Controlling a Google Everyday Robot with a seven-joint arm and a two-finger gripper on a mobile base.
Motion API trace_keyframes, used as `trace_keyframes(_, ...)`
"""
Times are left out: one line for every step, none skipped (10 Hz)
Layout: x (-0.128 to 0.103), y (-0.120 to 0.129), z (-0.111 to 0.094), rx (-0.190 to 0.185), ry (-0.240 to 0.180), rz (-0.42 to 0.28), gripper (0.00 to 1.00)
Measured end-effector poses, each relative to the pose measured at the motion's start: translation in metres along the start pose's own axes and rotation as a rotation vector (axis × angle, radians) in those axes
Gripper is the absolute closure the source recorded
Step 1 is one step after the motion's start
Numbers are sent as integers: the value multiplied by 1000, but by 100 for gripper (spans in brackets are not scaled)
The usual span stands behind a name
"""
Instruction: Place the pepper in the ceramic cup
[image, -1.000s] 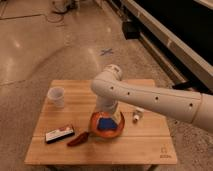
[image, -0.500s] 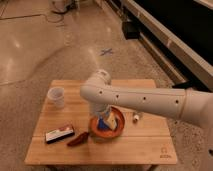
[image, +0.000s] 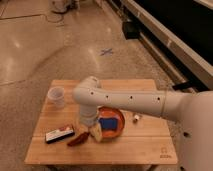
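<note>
The pepper (image: 77, 140), small, dark red and curved, lies on the wooden table (image: 145, 142) near its front edge, just left of the orange bowl. The ceramic cup (image: 56, 96), plain white, stands upright at the table's back left, apart from the pepper. My white arm reaches in from the right and bends down at the wrist. The gripper (image: 84, 128) hangs low over the table, just above and slightly right of the pepper, at the bowl's left rim. The arm hides most of it.
An orange bowl (image: 119, 131) holding a blue object (image: 109, 123) sits at the table's middle. A flat black, white and red box (image: 59, 134) lies left of the pepper. A tiny white bottle (image: 136, 118) stands right of the bowl. Shiny floor surrounds the table.
My arm has swung left across the bowl and lowered, bringing the gripper from over the bowl down to the pepper. The objects on the table have not moved.
</note>
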Motion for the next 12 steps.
trace_keyframes(5, -7, 1, 32, -2, 23, 23)
trace_keyframes(14, -15, 3, 85, 12, 49, 23)
trace_keyframes(20, -17, 5, 114, 27, 62, 23)
trace_keyframes(24, -16, 9, 132, 43, 70, 23)
trace_keyframes(25, -12, 15, 139, 56, 77, 23)
trace_keyframes(23, -7, 22, 140, 73, 86, 23)
trace_keyframes(23, -5, 26, 143, 89, 90, 23)
trace_keyframes(20, -4, 32, 142, 102, 97, 23)
trace_keyframes(16, -4, 38, 139, 106, 101, 23)
trace_keyframes(11, -5, 45, 135, 104, 103, 23)
trace_keyframes(6, -8, 52, 132, 100, 106, 23)
trace_keyframes(2, -10, 60, 125, 92, 108, 23)
